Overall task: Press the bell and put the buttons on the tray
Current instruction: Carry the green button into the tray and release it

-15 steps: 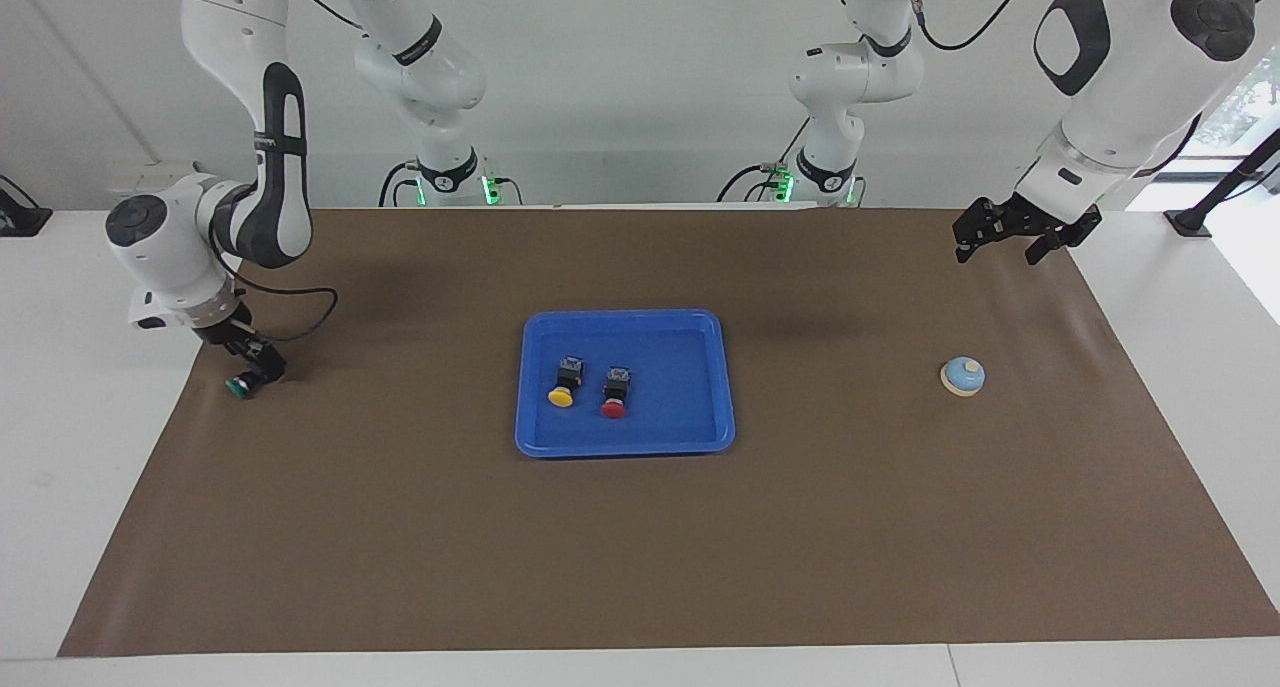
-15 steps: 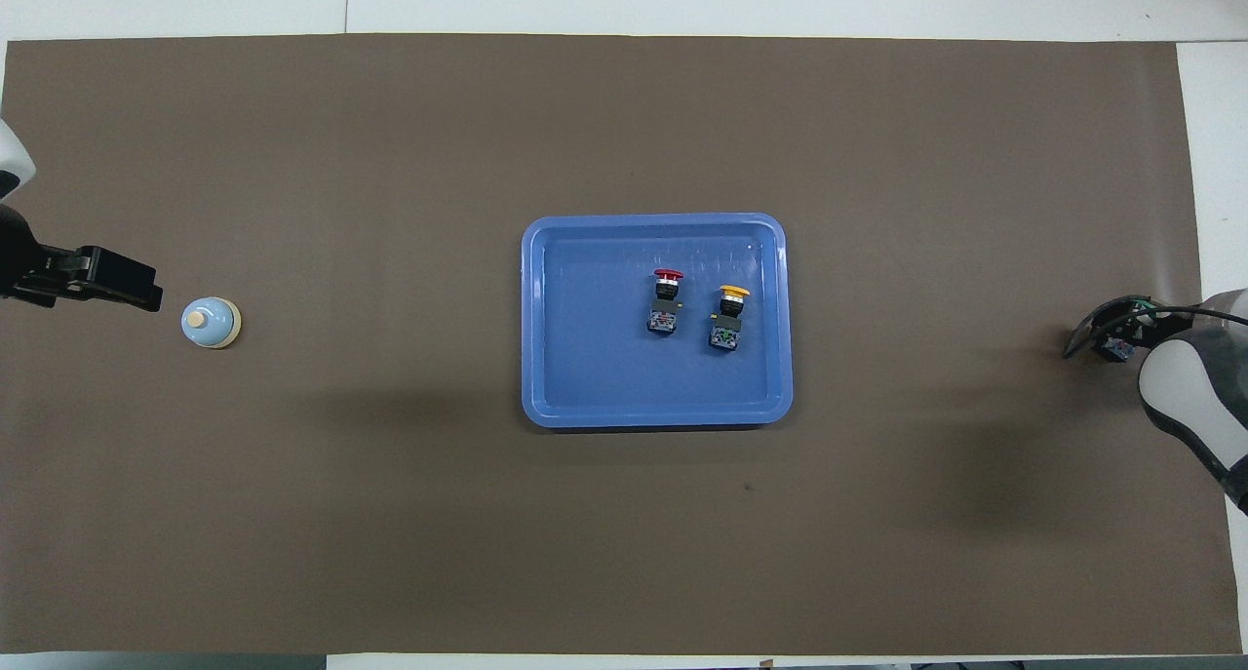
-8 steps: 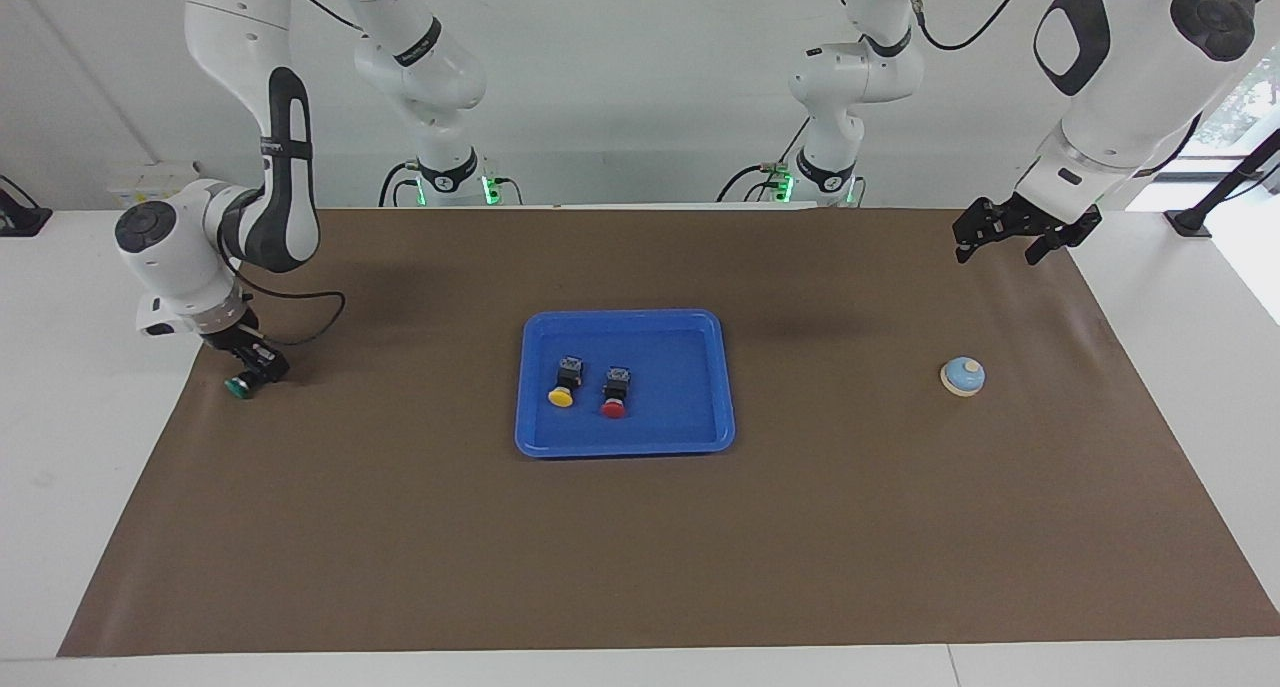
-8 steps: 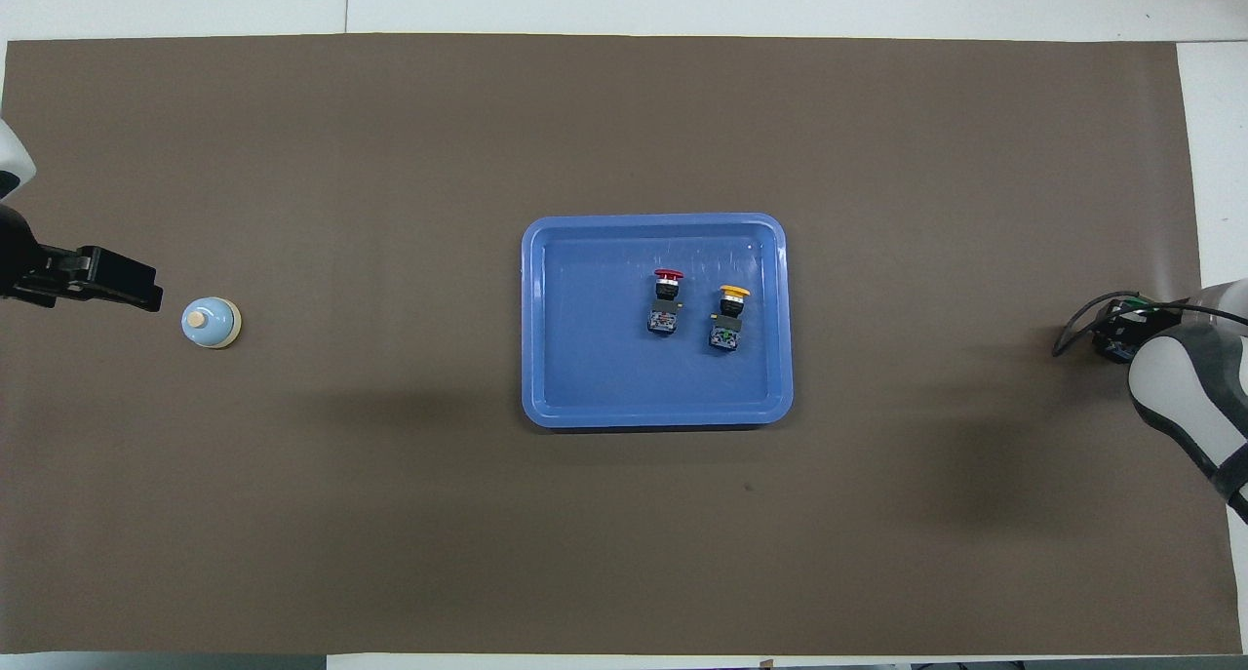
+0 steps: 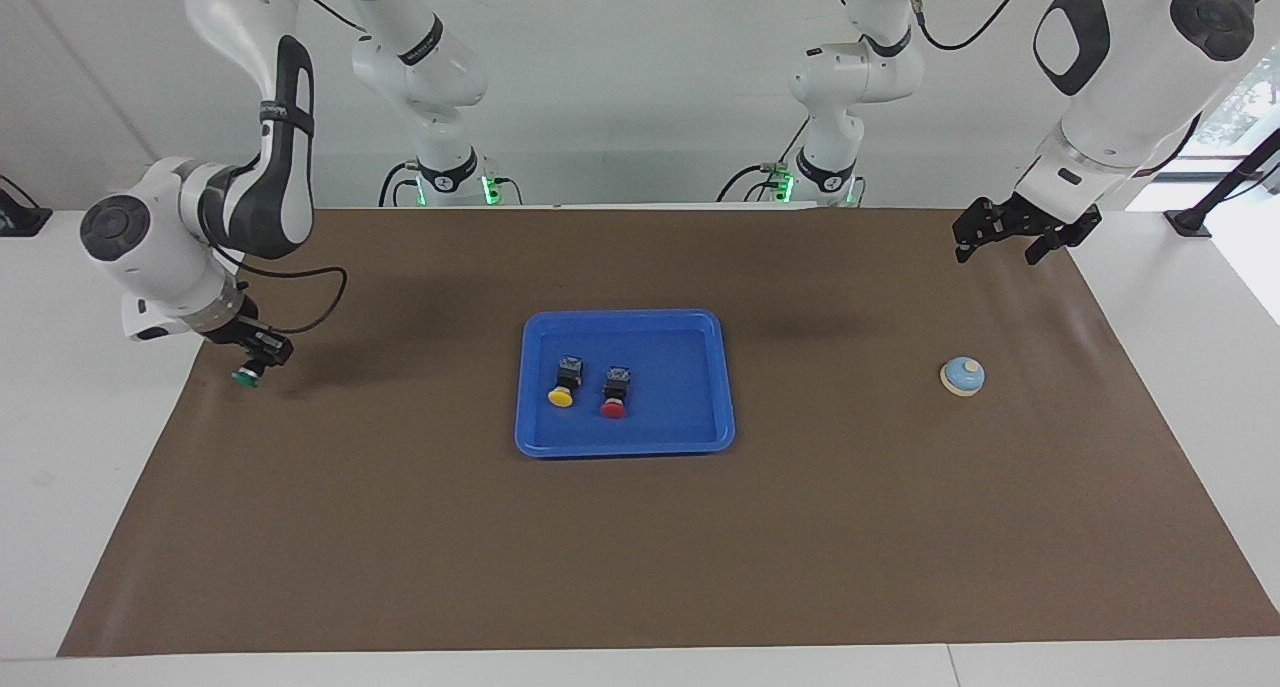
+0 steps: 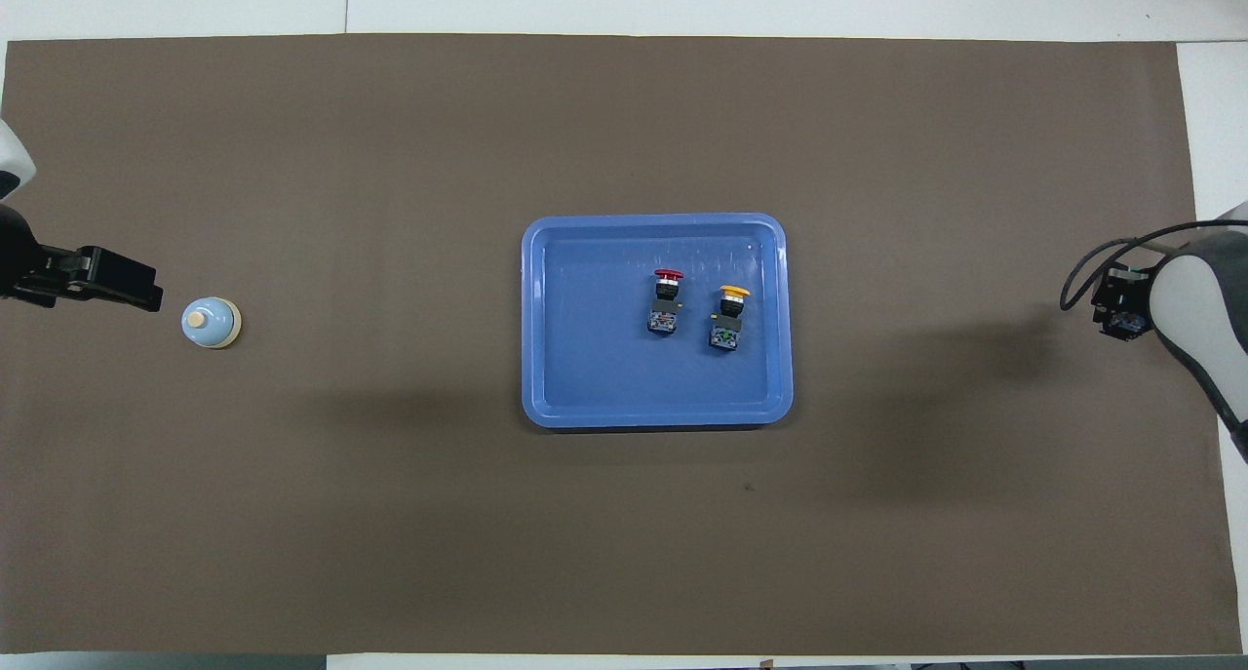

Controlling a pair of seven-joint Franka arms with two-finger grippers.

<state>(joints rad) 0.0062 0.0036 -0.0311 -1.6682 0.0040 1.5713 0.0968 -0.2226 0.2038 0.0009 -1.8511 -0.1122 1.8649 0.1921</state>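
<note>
The blue tray (image 5: 625, 447) lies mid-table and also shows in the overhead view (image 6: 653, 223). The yellow button (image 5: 561, 395) and the red button (image 5: 612, 407) lie in it side by side, both also seen from overhead as yellow (image 6: 731, 309) and red (image 6: 667, 295). My right gripper (image 5: 262, 352) is shut on the green button (image 5: 243, 375) and holds it just above the mat at the right arm's end; from overhead the gripper (image 6: 1121, 304) hides the button's green cap. The bell (image 5: 963, 375) stands on the mat at the left arm's end. My left gripper (image 5: 1010, 229) is open and raised, apart from the bell (image 6: 210, 322).
A brown mat (image 5: 640, 547) covers the table, with white table edge showing at both ends. A black cable (image 5: 310, 312) loops from the right wrist. Both arm bases stand at the robots' edge of the table.
My right gripper has lifted the green button off the mat and raised it a little. The left arm, the bell, the tray and the two buttons in it have not moved.
</note>
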